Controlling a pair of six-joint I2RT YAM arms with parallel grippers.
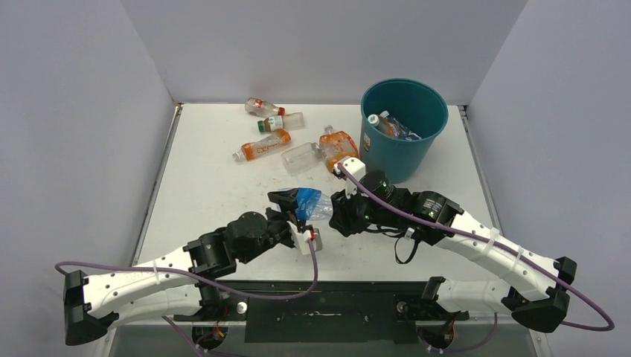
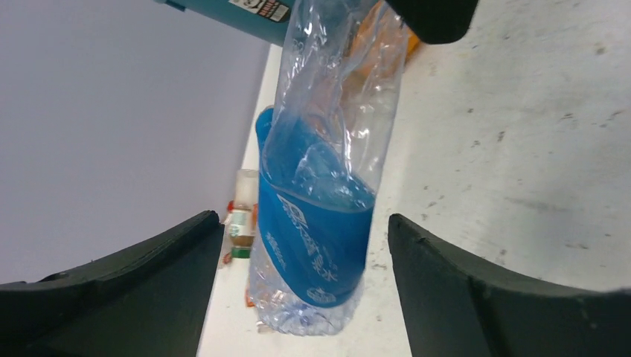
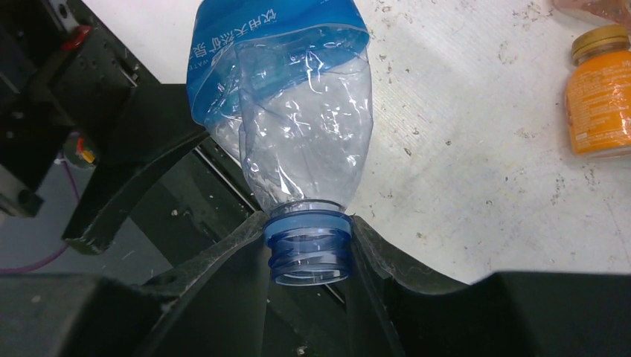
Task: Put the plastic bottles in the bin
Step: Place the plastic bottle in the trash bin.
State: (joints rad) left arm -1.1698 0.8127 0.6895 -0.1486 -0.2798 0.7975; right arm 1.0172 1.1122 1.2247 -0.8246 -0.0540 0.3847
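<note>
The crushed blue-labelled bottle (image 3: 290, 104) is being gripped by the right gripper (image 3: 309, 256), whose jaws are being pressed shut on its threaded blue neck. The bottle's clear, crumpled body is being held out ahead of those fingertips, over the white table (image 3: 484, 149).

The left gripper (image 2: 303, 223) is being held open around the labelled end of the same bottle. One black finger (image 2: 149, 282) is being shown on each side of it, with a narrow gap between each finger and the plastic, so nothing is being clamped there.

From overhead the two grippers are being seen facing each other, with the bottle between them.

The teal bin (image 1: 398, 160) is being seen upright just beyond the right gripper and slightly to its right. Several binned bottles (image 1: 383, 124) are lying inside it. An orange-labelled bottle (image 1: 338, 149) is lying just beyond the right gripper, beside the bin's wall. Four other loose bottles (image 1: 260, 146) are lying farther out, well apart from the left gripper.
</note>
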